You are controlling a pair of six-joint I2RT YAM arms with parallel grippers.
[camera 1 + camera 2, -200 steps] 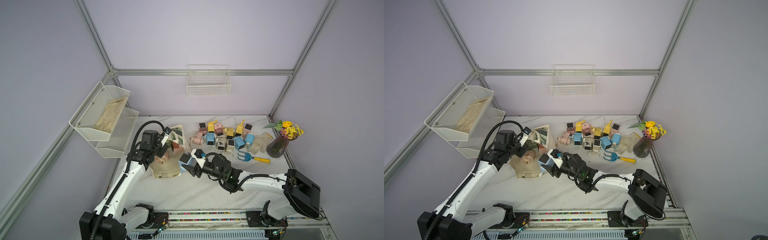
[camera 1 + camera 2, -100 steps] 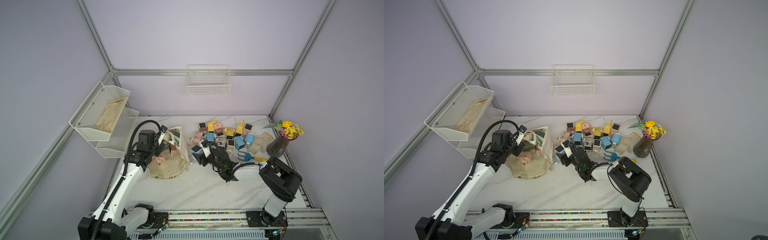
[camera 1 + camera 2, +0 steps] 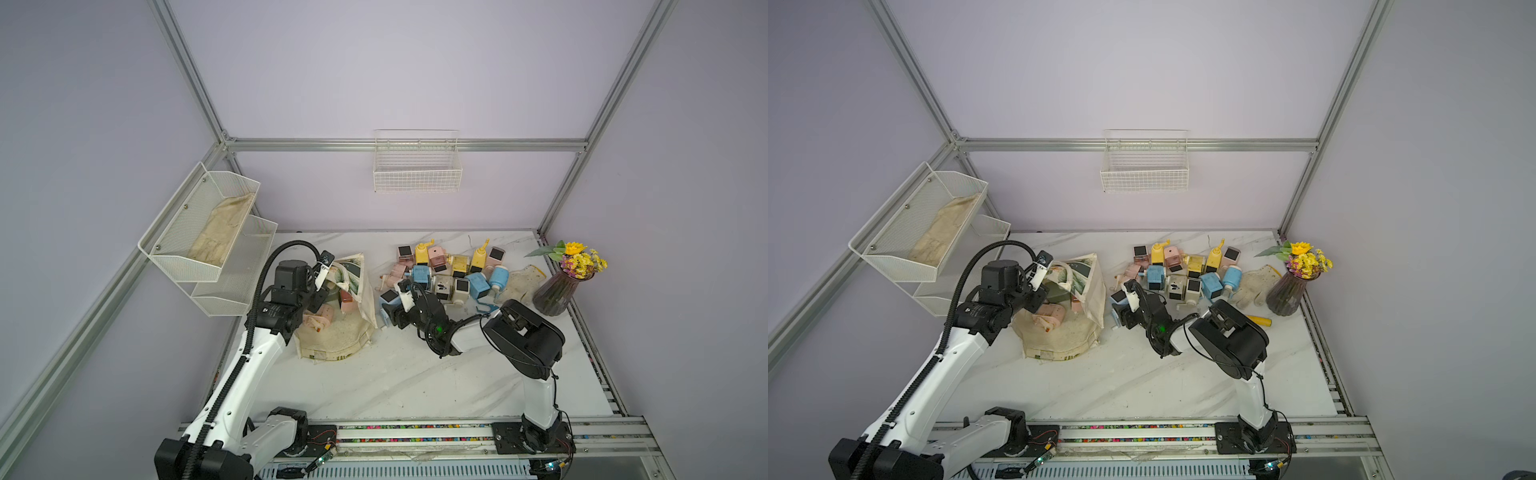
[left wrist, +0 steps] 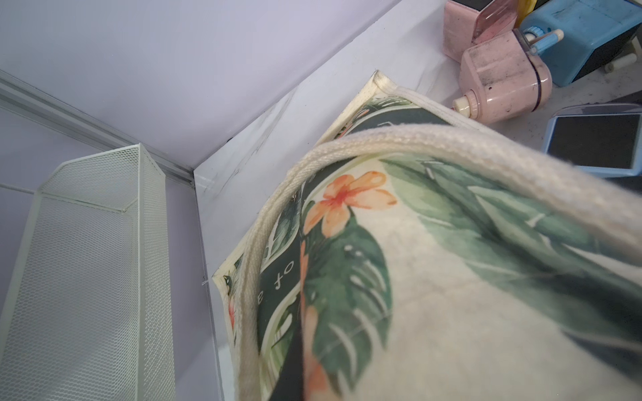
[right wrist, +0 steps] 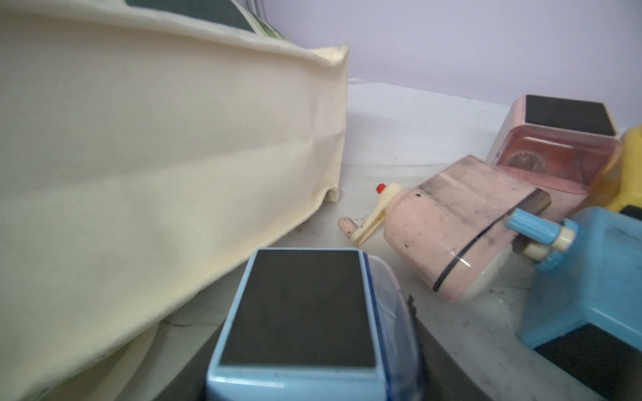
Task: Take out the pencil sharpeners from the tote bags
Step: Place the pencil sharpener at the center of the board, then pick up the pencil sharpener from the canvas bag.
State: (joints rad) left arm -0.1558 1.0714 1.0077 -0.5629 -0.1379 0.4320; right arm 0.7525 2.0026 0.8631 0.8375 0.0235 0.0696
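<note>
White marbled worktop (image 3: 399, 374), lilac walls. Right gripper (image 3: 388, 309), holding a blue sharpener (image 3: 389, 298), has moved right beside the pile (image 3: 449, 270); left gripper (image 3: 328, 286) stays clamped on the tote bag (image 3: 332, 332).

This is a robot test cell in a lab — not a home or a shop. Plain lilac wall panels (image 3: 395, 83) are framed by bare aluminium struts (image 3: 407, 144), closing in a marble-patterned tabletop (image 3: 395, 374) on three sides. Two white robot arms stand on a metal rail (image 3: 415, 432) along the tabletop's front edge, with loose wiring and small circuit boards showing there. The props look staged — an empty white wire basket (image 3: 417, 174) hung on the back wall, a two-tier mesh shelf (image 3: 208, 249) on the side wall, and a vase of flowers (image 3: 559, 282) at the back right corner.
</note>
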